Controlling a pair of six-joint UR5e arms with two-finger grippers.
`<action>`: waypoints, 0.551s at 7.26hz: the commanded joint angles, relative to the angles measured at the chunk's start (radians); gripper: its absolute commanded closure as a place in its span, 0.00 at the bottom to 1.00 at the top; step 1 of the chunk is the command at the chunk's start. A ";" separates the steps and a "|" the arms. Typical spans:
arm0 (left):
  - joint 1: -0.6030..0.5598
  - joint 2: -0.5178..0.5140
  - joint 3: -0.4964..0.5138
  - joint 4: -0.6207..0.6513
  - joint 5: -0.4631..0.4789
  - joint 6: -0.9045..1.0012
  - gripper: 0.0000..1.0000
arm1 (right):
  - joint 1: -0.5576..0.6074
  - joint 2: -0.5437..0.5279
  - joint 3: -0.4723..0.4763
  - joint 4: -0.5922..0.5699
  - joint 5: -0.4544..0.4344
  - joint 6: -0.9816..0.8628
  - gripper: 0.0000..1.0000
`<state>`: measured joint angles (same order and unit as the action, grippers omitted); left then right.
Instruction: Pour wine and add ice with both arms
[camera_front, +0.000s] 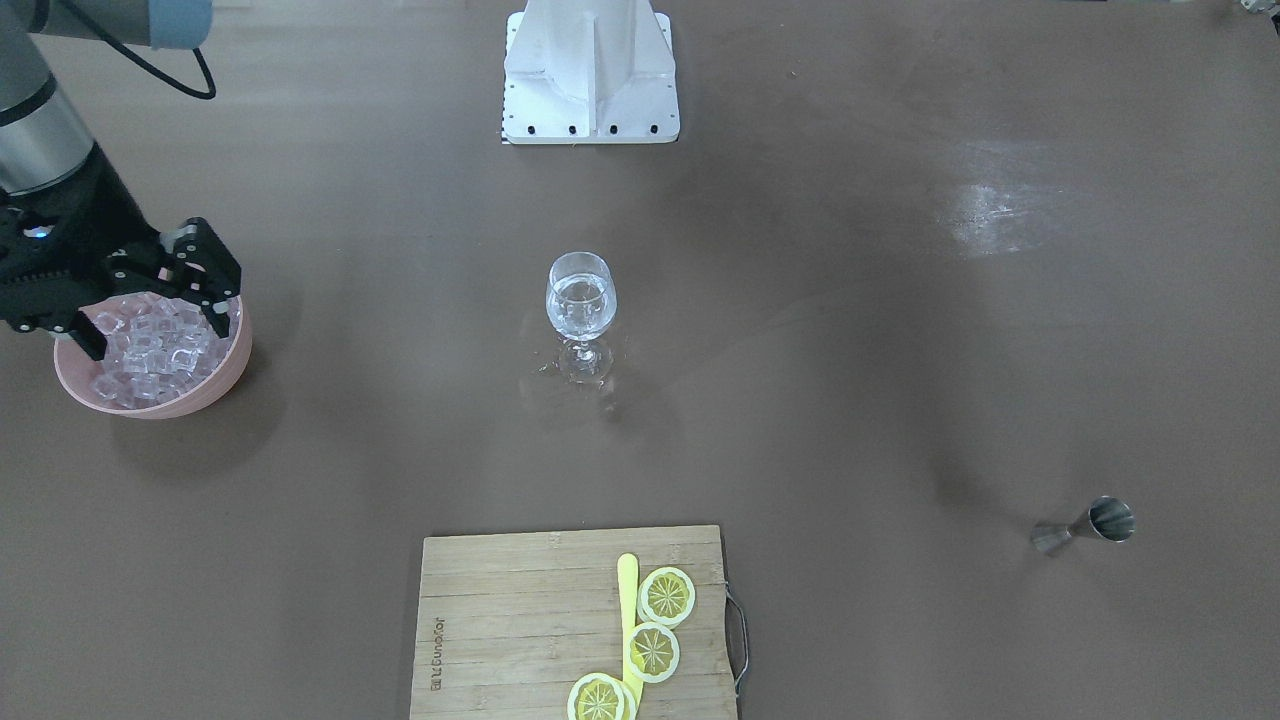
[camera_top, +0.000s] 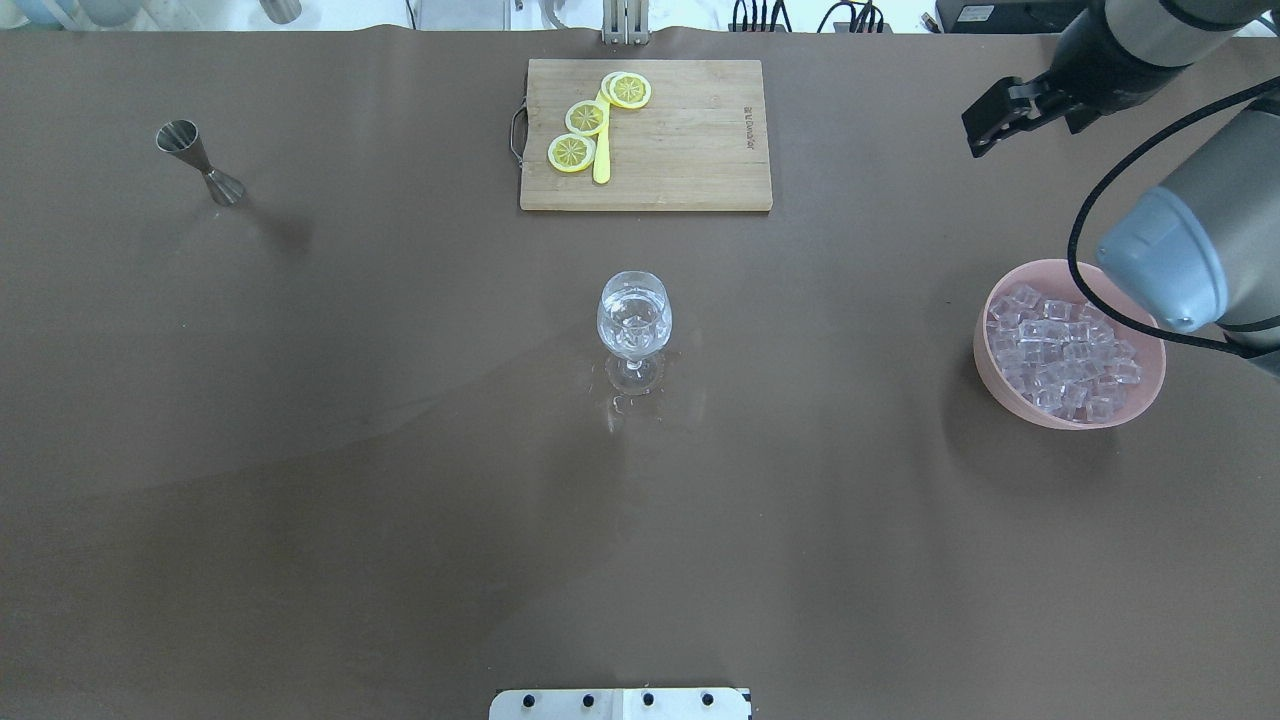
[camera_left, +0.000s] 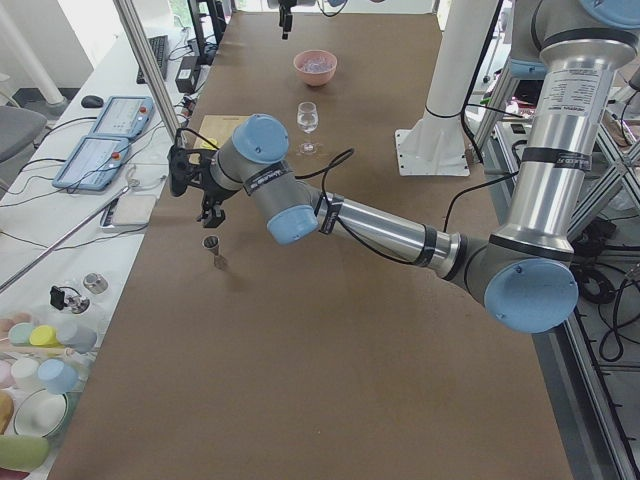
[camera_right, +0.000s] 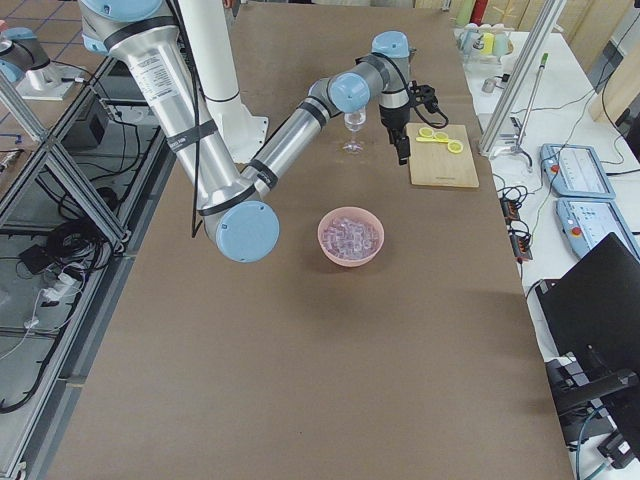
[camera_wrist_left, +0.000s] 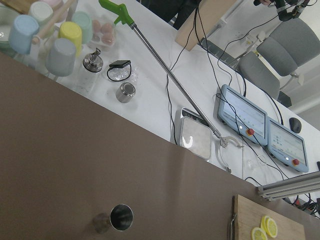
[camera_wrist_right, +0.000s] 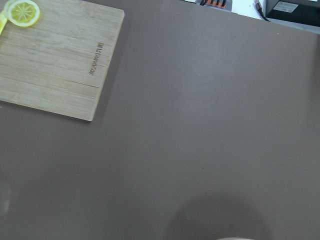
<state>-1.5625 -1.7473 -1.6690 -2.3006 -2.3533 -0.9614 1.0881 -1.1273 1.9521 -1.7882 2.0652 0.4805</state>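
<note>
The black two-finger right claw (camera_front: 158, 318) hangs high above the brown counter (camera_front: 900, 400), fingers (camera_front: 212, 265) spread wide and empty, overlapping in the front view the round pink bowl (camera_front: 205, 398) heaped with small glassy ice cubes (camera_front: 150, 352). The colourless wine (camera_front: 580, 300) stands in a clear stemmed glass (camera_front: 585, 362) upright at mid-counter, well apart from that bowl. The left claw (camera_left: 210, 212) hovers just above a small steel hourglass-shaped jigger (camera_front: 1085, 527), and it is spread open.

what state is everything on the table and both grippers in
clear stemmed wine glass: upright, partly filled with clear liquid, wet around foot
round pink bowl: heaped with clear ice cubes
steel double-cone jigger: upright
right black gripper: open, empty
left black gripper: open, empty
</note>
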 joint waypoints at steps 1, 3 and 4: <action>-0.010 0.006 0.054 0.161 0.008 0.429 0.04 | 0.099 -0.096 -0.007 0.003 0.033 -0.188 0.00; -0.060 0.011 0.055 0.344 0.008 0.721 0.04 | 0.188 -0.179 -0.033 0.006 0.074 -0.377 0.00; -0.076 0.049 0.049 0.399 0.008 0.824 0.04 | 0.243 -0.201 -0.047 0.006 0.116 -0.460 0.00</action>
<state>-1.6159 -1.7298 -1.6178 -1.9855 -2.3456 -0.2974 1.2647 -1.2887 1.9226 -1.7839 2.1367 0.1332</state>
